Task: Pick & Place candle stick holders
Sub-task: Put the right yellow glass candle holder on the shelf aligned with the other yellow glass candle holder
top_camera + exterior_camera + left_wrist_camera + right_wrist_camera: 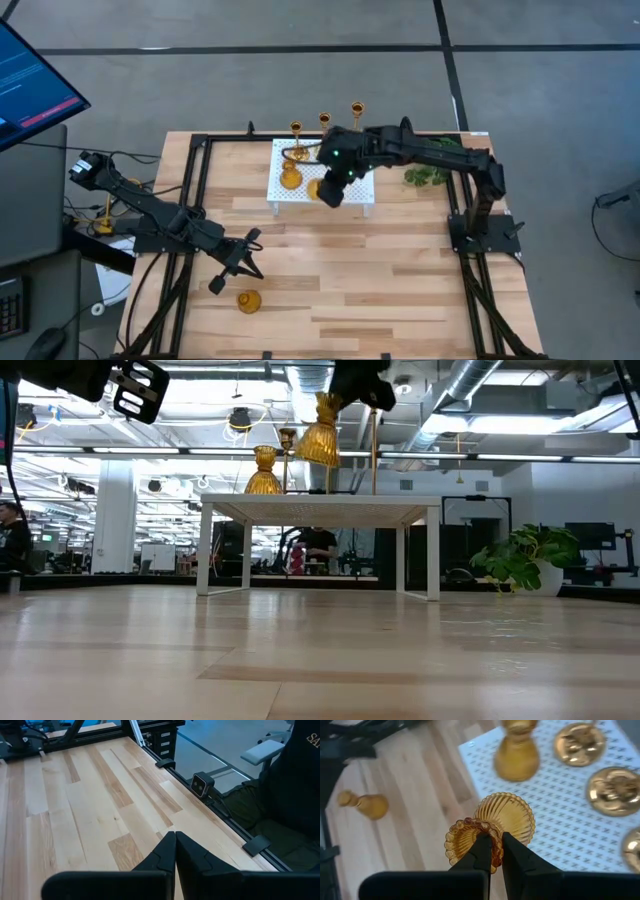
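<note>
My right gripper (331,190) is shut on a short amber-gold cone-shaped holder (506,817) above the white perforated stand (352,188). A second short holder (290,178) stands on its base on the stand. Three tall thin-stemmed holders (324,122) stand on round bases (612,790) along the stand's far side. A third short holder (248,300) stands on its base on the table near the front edge. My left gripper (238,262) is shut and empty, above the table, just beyond that standing holder. My right gripper pinches the beaded rim (492,837) of the holder's small top cup between its two fingers. One finger seems to be inside the cup and one outside. The fingers come from above, slanting down. The holder hangs below them, base down, lifted clear of the stand (322,440).
A green plant stands in a white pot on the table right of the stand. Black frame rails (190,190) run along the table's edges. Bare wood lies between the stand and the near edge. People show in the room beyond the table.
</note>
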You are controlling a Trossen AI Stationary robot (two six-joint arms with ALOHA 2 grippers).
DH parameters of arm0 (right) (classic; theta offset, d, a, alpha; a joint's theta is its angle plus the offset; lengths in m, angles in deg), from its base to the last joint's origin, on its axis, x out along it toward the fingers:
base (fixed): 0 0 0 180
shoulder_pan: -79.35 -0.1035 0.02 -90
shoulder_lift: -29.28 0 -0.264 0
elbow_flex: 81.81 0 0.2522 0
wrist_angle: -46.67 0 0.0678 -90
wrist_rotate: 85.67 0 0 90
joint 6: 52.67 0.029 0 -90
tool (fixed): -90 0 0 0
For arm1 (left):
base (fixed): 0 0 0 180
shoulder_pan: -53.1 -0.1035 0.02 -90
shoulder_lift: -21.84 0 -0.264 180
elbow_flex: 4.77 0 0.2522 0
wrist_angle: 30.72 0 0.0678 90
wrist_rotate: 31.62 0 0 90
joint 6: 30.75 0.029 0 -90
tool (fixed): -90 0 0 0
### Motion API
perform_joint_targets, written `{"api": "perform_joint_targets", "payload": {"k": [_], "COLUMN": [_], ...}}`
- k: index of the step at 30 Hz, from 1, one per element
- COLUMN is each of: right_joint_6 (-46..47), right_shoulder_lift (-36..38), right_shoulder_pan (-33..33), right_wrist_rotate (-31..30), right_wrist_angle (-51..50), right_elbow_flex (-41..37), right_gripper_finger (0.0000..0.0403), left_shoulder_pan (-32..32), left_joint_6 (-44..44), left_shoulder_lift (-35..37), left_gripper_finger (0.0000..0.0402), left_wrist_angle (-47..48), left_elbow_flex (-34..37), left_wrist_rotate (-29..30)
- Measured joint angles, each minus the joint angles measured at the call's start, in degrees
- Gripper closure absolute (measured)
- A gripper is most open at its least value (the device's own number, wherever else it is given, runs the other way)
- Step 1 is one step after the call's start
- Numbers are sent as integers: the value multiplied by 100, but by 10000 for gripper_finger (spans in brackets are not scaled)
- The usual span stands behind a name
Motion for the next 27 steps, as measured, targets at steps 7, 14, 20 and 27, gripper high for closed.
{"api": "perform_joint_targets", "payload": {"k": [7, 14, 20, 27], "right_joint_6": [1, -16, -47, -127], "right_shoulder_lift": [-20, -23, -349, -485], "right_shoulder_pan": [314, 448, 471, 538], "right_wrist_rotate": [-52, -282, -269, -181], "right_wrist_angle": [76, 86, 61, 53], "right_elbow_flex": [0, 0, -7, 7], "right_gripper_finger": [394, 394, 394, 394], "left_shoulder_pan": [0, 0, 0, 0], "left_joint_6": [0, 0, 0, 0], "left_shoulder_lift": [0, 0, 0, 0], "left_gripper_finger": [393, 394, 395, 393], "left_wrist_angle": [2, 15, 22, 61], "left_elbow_flex": [0, 0, 0, 4], "left_wrist_rotate": [0, 0, 0, 0]}}
